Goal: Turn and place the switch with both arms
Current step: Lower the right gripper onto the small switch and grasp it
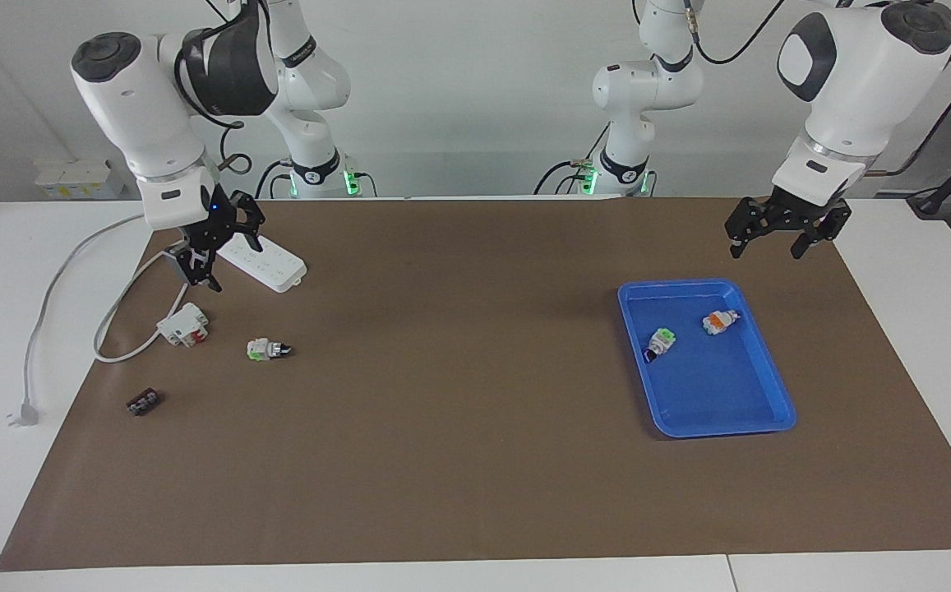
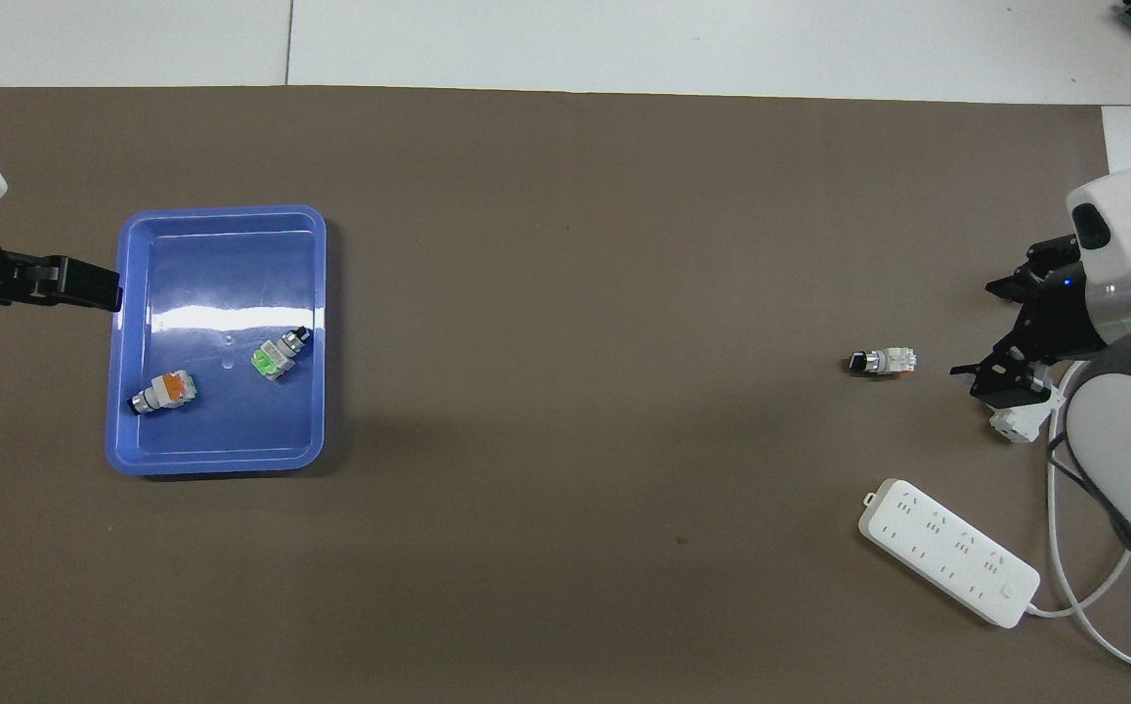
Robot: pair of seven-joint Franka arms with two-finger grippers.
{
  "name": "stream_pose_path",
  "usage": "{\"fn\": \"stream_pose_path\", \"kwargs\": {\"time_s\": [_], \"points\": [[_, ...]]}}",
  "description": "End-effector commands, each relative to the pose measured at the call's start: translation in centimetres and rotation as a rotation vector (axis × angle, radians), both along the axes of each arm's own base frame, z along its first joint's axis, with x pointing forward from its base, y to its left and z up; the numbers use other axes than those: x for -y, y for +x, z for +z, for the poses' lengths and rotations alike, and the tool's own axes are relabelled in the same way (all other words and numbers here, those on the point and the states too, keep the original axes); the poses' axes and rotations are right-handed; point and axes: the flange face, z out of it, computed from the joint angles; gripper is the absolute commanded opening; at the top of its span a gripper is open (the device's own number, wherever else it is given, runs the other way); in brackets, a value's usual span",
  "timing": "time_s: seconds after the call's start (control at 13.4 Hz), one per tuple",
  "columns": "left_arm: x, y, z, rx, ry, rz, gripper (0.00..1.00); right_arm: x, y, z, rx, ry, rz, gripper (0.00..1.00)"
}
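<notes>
A green-capped switch (image 1: 268, 350) lies on its side on the brown mat toward the right arm's end; it also shows in the overhead view (image 2: 883, 362). A second green-capped switch (image 1: 661, 342) (image 2: 277, 355) lies in the blue tray (image 1: 713, 386) (image 2: 223, 264) beside an orange-capped switch (image 1: 720, 321) (image 2: 162, 391). My right gripper (image 1: 228, 259) (image 2: 990, 328) is open and empty, raised over the mat between the power strip and the white-and-red block. My left gripper (image 1: 767, 247) (image 2: 96, 286) is open and empty, raised beside the tray's edge.
A white-and-red block (image 1: 184, 323) (image 2: 1015, 422) and a small black part (image 1: 144, 402) lie near the mat's edge at the right arm's end. A white power strip (image 1: 265, 261) (image 2: 951, 550) with its cable lies nearer to the robots.
</notes>
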Motion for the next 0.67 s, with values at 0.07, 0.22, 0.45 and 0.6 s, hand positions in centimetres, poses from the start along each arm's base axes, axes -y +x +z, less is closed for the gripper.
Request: {"fn": "stream_pose_path", "kwargs": {"time_s": [0.07,0.22,0.45,0.6], "points": [[-0.2,-0.7,0.2,-0.001,0.015,0.007,1.00,1.0,1.8,-4.1,0.031,0.063,0.252,0.96],[-0.2,-0.7,0.2,-0.001,0.015,0.007,1.00,1.4,2.4,-7.1,0.011,0.121,0.328,0.96],[-0.2,-0.7,0.2,-0.001,0.015,0.007,1.00,3.1,3.6,-10.6,0.048,0.209,0.421,0.96],[-0.2,-0.7,0.2,-0.001,0.015,0.007,1.00,3.7,3.8,-12.5,0.041,0.240,0.453,0.96]]}}
